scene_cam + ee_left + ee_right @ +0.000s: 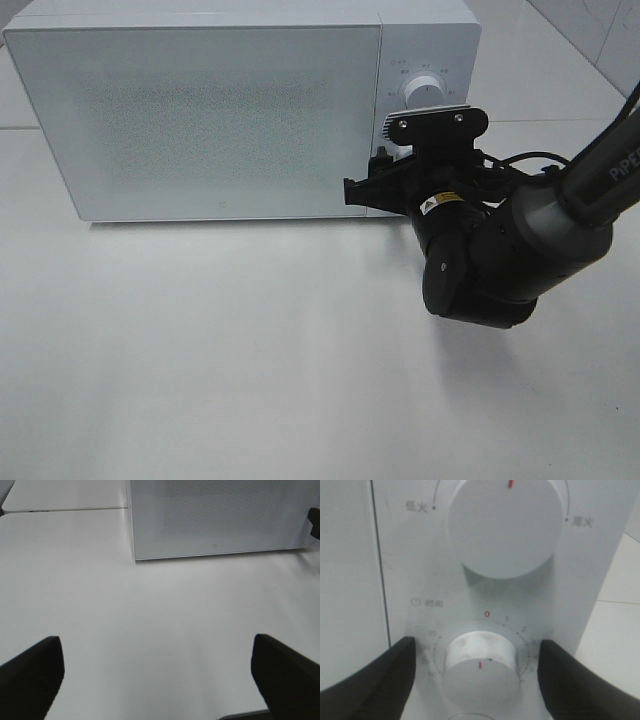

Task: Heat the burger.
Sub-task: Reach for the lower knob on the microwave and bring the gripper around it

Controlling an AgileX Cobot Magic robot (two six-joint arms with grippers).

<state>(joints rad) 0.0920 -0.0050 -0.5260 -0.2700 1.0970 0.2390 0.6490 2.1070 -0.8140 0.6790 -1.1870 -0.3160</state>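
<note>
The burger is not in view. The white microwave (200, 110) stands at the back of the table with its door shut; its frosted door also shows in the left wrist view (220, 520). My right gripper (372, 180) is at the control panel. In the right wrist view it (476, 647) is open, with one finger on each side of the lower timer knob (480, 672) and a gap on both sides. The knob's red mark lies in line with the red 0. My left gripper (157, 655) is open and empty above the bare table.
The upper power knob (502, 525) sits above the timer knob and shows in the exterior high view (420, 92). The white table (250, 350) spreads in front of the microwave. A second table top (60, 500) adjoins at the far side.
</note>
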